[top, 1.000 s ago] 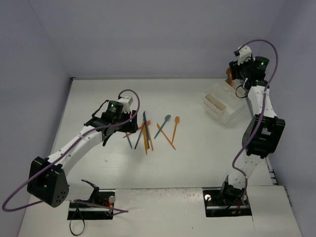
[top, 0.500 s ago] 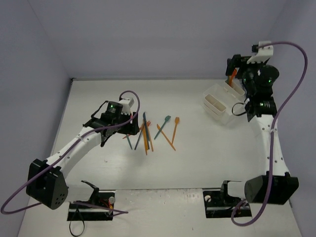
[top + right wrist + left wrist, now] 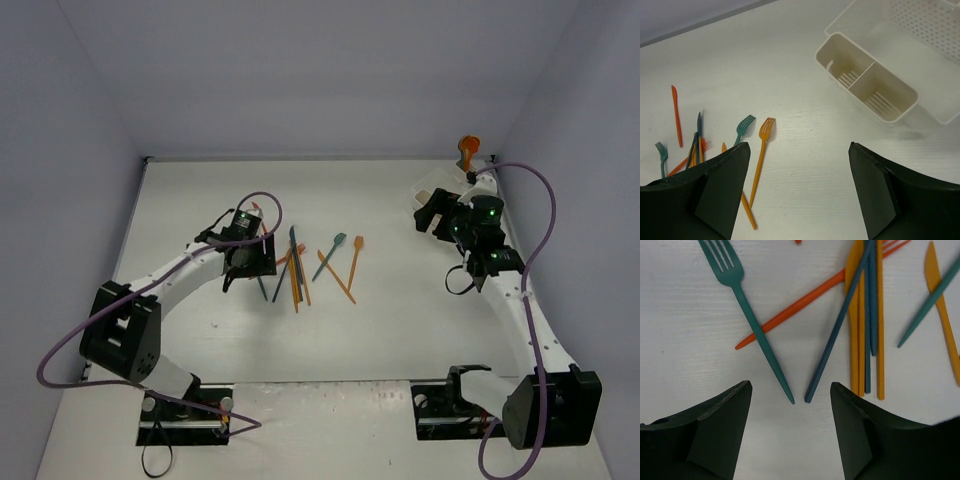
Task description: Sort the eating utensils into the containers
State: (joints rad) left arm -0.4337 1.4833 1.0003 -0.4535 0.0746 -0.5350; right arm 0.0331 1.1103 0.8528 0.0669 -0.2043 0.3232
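Nearest us, the left end effector [image 3: 790,395] hangs low over the tabletop [image 3: 690,350], its jaws spread wide and holding nothing. The handle tips of a teal fork [image 3: 740,285] and a dark blue utensil [image 3: 840,325] lie close together in the gap. The fork crosses an orange utensil [image 3: 800,302], and the blue one runs across a bundle of orange handles [image 3: 857,340]. We judge that a pick from the pile is in hand. The next move calls for shifting sideways so only one handle sits between the jaws, then lowering and closing. Farther off, the right end effector [image 3: 797,147] hovers spread wide and empty, near a divided bin [image 3: 867,85] that looks empty and a perforated bin [image 3: 920,25] touching it. At the far corner an orange piece [image 3: 467,148] stands upright; we cannot tell which bin holds it.
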